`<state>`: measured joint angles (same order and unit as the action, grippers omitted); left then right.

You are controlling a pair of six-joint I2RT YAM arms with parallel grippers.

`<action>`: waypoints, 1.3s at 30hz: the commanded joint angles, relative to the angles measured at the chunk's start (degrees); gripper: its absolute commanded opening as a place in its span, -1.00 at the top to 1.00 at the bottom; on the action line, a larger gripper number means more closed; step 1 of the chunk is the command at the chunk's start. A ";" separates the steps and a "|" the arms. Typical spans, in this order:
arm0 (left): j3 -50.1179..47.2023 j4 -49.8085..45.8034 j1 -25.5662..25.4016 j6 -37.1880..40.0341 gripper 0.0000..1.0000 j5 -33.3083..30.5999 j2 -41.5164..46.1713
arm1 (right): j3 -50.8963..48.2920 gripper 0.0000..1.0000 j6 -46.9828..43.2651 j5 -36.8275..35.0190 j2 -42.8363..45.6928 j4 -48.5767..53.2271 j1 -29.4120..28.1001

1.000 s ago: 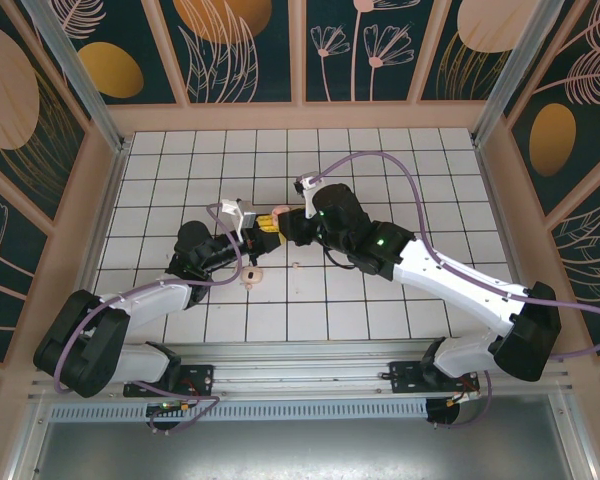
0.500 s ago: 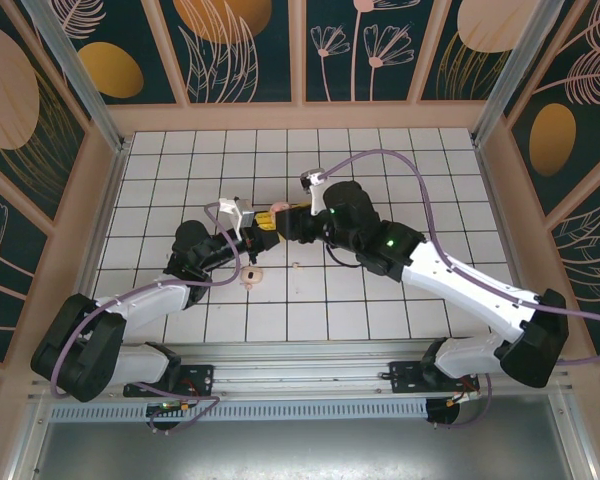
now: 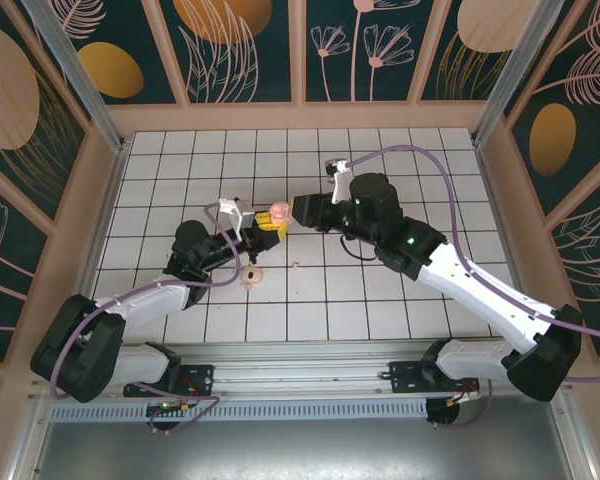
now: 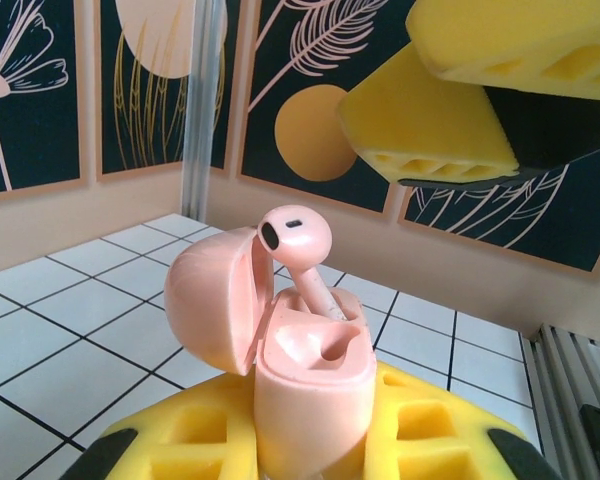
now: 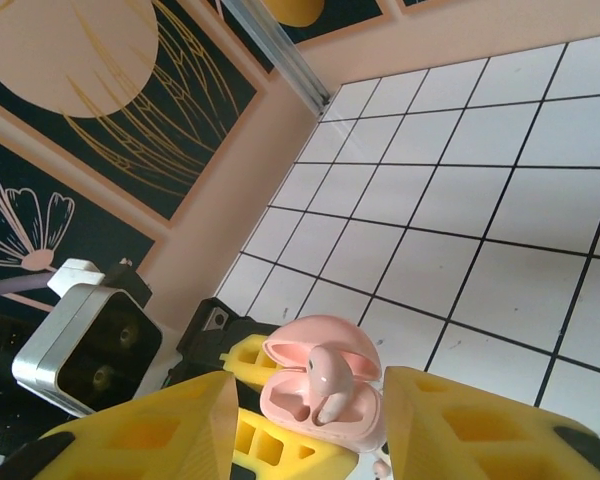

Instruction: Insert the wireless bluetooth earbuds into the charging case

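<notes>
Our left tool (image 3: 266, 228) is clamped on the open charging case (image 4: 310, 375), and one earbud (image 4: 294, 234) stands stem-down in it. Our right tool (image 3: 301, 210) hovers near, jaws apart, empty.

White-tiled table (image 3: 170, 170); on it a salmon-pink round disc (image 3: 252, 277); nearby, a tiny whitish-pink earbud (image 3: 293, 265)
</notes>
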<state>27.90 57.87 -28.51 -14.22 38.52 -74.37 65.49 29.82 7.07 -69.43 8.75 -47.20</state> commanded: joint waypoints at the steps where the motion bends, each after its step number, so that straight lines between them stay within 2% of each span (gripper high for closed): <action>1: 1.72 -0.68 -0.23 2.57 0.83 0.60 1.51 | 1.15 0.20 1.60 3.22 -0.43 -1.29 0.27; 11: 1.72 -1.08 -0.21 3.09 0.83 0.85 1.63 | 3.85 0.28 0.98 3.65 -4.39 -0.37 0.49; 39: 1.83 -0.43 -0.22 3.14 0.84 0.61 2.58 | 3.57 0.33 1.82 4.10 -5.44 0.61 0.36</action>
<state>28.10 55.46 -28.51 -12.01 38.57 -73.25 67.48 30.85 10.59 -74.32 9.37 -46.81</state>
